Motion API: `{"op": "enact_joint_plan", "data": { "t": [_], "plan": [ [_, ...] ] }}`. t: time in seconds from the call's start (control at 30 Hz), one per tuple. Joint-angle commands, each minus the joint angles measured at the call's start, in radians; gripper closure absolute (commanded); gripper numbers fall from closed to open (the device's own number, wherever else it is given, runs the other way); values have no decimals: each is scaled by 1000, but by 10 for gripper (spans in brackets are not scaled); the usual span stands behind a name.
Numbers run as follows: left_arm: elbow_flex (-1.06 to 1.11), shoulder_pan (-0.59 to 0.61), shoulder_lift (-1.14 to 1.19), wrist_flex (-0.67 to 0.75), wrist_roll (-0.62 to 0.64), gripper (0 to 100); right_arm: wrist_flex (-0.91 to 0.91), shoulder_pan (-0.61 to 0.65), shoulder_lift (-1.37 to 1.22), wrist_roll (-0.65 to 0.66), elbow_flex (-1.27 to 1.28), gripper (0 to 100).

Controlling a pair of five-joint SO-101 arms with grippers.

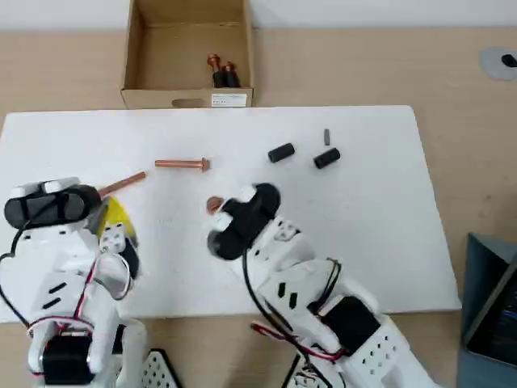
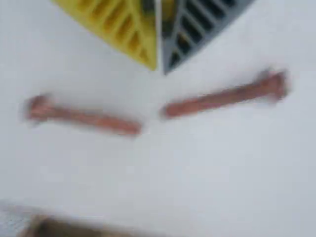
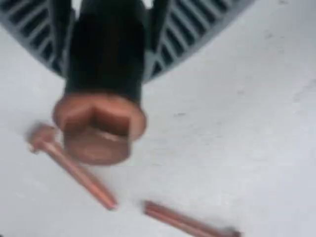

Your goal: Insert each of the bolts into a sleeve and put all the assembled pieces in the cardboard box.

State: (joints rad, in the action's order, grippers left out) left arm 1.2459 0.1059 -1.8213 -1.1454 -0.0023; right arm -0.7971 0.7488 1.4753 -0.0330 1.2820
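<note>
Over the board (image 1: 363, 242), your right gripper (image 3: 109, 29) clamps a sleeve (image 3: 106, 54) with a bolt (image 3: 98, 126) inside; your left gripper (image 2: 159, 59) hangs closed and empty above two loose bolts (image 2: 81, 117) (image 2: 224, 96). Two assemblies (image 1: 222, 73) lie in the box (image 1: 137, 56).

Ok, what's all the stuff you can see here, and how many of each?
white board: one, white, on the wooden table
cardboard box: one, brown, behind the board
assembled pieces: two, copper and black, inside the box
loose bolts: two, copper, lying on the board
loose sleeves: two, black, on the board
pin: one, grey, beside the sleeves
left gripper: one, yellow and grey, shut, empty
right gripper: one, grey, shut on a sleeved bolt
</note>
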Motion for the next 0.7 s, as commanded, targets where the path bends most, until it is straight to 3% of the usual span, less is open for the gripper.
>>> {"op": "enact_joint_plan", "data": {
  "t": [0.0, 0.3, 0.67],
  "plan": [
    [89, 60, -2, -2, -15, 998, -46, -73, 2, 0, -113, 989],
    [315, 57, -2, -2, -18, 999, -212, -200, -54, -51, -300, 989],
    [374, 64, -2, 3, -20, 998, -206, -202, -607, -55, -714, 989]
  ]
}}
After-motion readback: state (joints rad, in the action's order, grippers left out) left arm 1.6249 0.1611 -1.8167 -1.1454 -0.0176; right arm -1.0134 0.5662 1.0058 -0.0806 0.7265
